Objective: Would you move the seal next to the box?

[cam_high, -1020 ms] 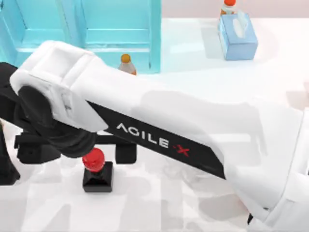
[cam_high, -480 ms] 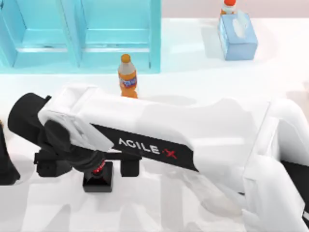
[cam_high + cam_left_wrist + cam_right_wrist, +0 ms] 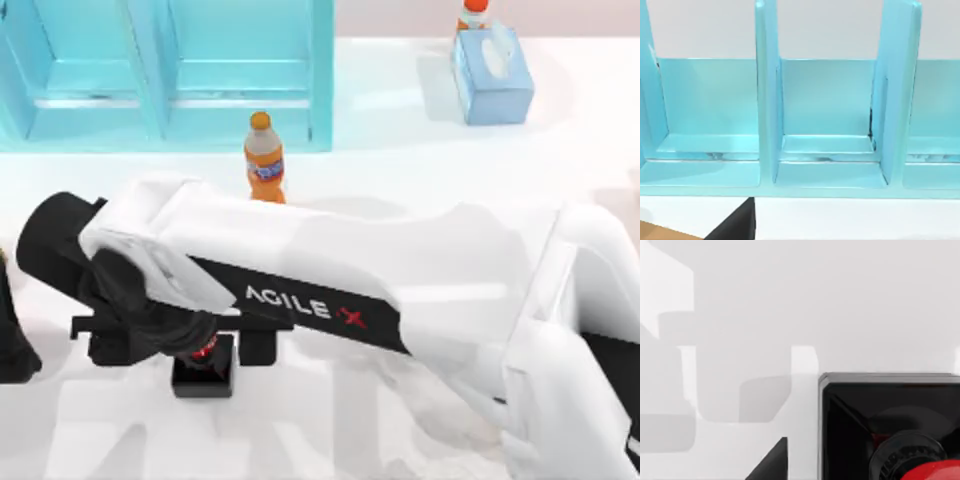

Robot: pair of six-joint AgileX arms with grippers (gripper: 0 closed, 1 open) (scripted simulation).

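Note:
The seal (image 3: 203, 376), a red knob on a black square base, stands near the table's front left. My right arm reaches across the table, and its wrist covers most of the knob. My right gripper (image 3: 185, 345) is down around the seal and open, with one black finger on each side of the knob and a gap to it. In the right wrist view the seal's base (image 3: 890, 405) is close up. The light blue box (image 3: 492, 75) sits far off at the back right. My left arm (image 3: 10, 340) is parked at the left edge.
An orange bottle (image 3: 264, 158) stands just behind my right arm. A teal shelf unit (image 3: 180, 80) runs along the back left and faces the left wrist camera (image 3: 825, 150). Another orange-capped bottle (image 3: 474, 12) stands behind the box.
My right arm has dropped onto the seal and its wrist now covers the knob. In the last half second the two fingers have drawn slightly inward.

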